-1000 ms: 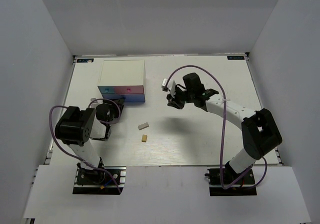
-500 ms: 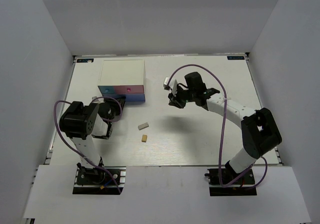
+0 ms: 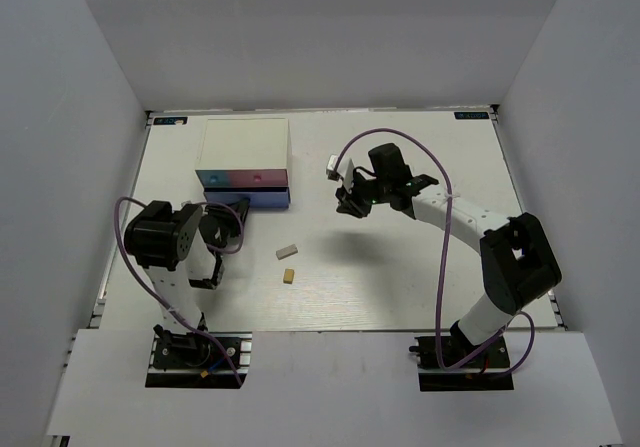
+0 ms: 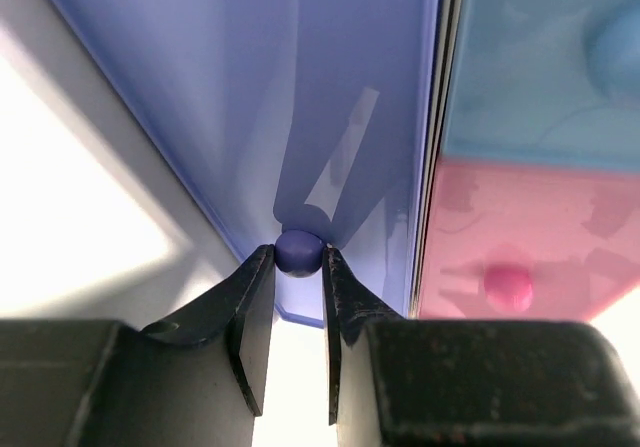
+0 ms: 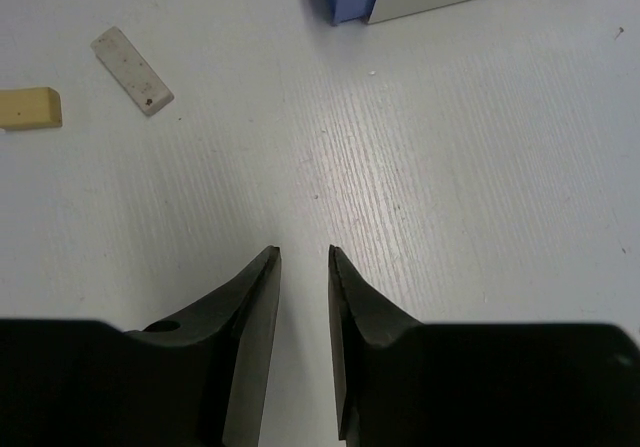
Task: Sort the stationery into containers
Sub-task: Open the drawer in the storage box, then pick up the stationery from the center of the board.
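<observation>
Left hand [image 4: 297, 259] clenched on the knob [image 4: 299, 250] of the darker blue drawer [image 4: 320, 87] ahead, likely to pull it open; right hand [image 5: 303, 255] empty, fingers [image 5: 255, 297] slightly apart

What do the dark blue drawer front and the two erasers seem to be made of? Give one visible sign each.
Dark blue drawer front: probably glossy, slightly translucent plastic; it shows sheen and reflections, with a moulded knob. Grey-white eraser: looks like matte rubber or vinyl, with dark specks. Tan eraser: matte too, likely rubber; no shine.
</observation>
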Motion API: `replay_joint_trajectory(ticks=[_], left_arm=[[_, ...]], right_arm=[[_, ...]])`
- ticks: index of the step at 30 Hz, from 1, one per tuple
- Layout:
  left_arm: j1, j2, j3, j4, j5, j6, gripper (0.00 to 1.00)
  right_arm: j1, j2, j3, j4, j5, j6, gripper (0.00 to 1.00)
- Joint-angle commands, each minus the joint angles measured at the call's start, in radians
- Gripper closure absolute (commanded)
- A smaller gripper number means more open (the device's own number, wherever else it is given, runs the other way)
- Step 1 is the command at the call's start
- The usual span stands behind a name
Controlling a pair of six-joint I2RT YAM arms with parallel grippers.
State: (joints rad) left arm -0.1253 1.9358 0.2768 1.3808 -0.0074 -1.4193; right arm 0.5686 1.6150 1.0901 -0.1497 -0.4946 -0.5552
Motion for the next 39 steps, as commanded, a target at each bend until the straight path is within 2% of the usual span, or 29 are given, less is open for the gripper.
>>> replay_joint_trajectory(ticks=[1, 9, 13, 14, 15, 18, 23, 26, 27, 29, 30, 31, 32, 34, 35, 37, 39], left_arm=[[0.007, -0.040, -0.088, 0.052, 0.027, 0.008, 0.82], [-0.002, -0.077, -0.274, 0.130, 0.046, 0.008, 0.83], [-0.002, -0.127, -0.297, 0.104, 0.057, 0.017, 0.81], [-0.002, -0.127, -0.297, 0.077, 0.057, 0.017, 0.76], [-0.002, -0.144, -0.286, 0.060, 0.057, 0.028, 0.57], [-0.002, -0.187, -0.257, -0.014, 0.084, 0.046, 0.49], [-0.002, -0.300, -0.228, -0.141, 0.141, 0.080, 0.32], [-0.002, -0.475, -0.218, -0.349, 0.167, 0.138, 0.28], [-0.002, -0.532, -0.196, -0.523, 0.167, 0.163, 0.27], [-0.011, -0.715, -0.163, -0.735, 0.155, 0.261, 0.27], [-0.020, -0.774, -0.112, -0.852, 0.155, 0.301, 0.30], [-0.020, -0.826, -0.088, -1.066, 0.141, 0.333, 0.34], [-0.020, -0.874, -0.071, -1.151, 0.141, 0.383, 0.46], [-0.020, -1.019, -0.044, -1.366, 0.118, 0.424, 0.62], [-0.020, -1.066, -0.034, -1.422, 0.106, 0.451, 0.72], [-0.020, -1.194, -0.034, -1.555, 0.095, 0.465, 0.73], [-0.020, -1.262, -0.048, -1.614, 0.095, 0.465, 0.69]], right_arm=[[-0.003, 0.006, 0.031, -0.001, -0.035, -0.003, 0.68], [0.001, 0.019, 0.048, -0.011, -0.050, -0.009, 0.65], [0.005, 0.019, 0.054, -0.057, -0.110, -0.054, 0.53], [0.005, 0.026, 0.056, -0.073, -0.142, -0.070, 0.50], [0.007, 0.022, 0.060, -0.082, -0.195, -0.106, 0.43], [0.010, 0.028, 0.074, -0.161, -0.271, -0.240, 0.30], [0.049, 0.062, 0.096, -0.221, -0.318, -0.443, 0.26], [0.085, 0.129, 0.152, -0.252, -0.309, -0.489, 0.30], [0.102, 0.161, 0.183, -0.260, -0.306, -0.497, 0.32], [0.119, 0.218, 0.218, -0.272, -0.299, -0.515, 0.40], [0.147, 0.233, 0.243, -0.278, -0.292, -0.525, 0.42], [0.157, 0.246, 0.252, -0.281, -0.286, -0.532, 0.45], [0.163, 0.282, 0.275, -0.281, -0.273, -0.541, 0.47], [0.203, 0.299, 0.286, -0.274, -0.253, -0.545, 0.47], [0.217, 0.327, 0.295, -0.274, -0.233, -0.548, 0.48], [0.244, 0.347, 0.303, -0.271, -0.214, -0.551, 0.48], [0.261, 0.365, 0.307, -0.257, -0.193, -0.548, 0.46]])
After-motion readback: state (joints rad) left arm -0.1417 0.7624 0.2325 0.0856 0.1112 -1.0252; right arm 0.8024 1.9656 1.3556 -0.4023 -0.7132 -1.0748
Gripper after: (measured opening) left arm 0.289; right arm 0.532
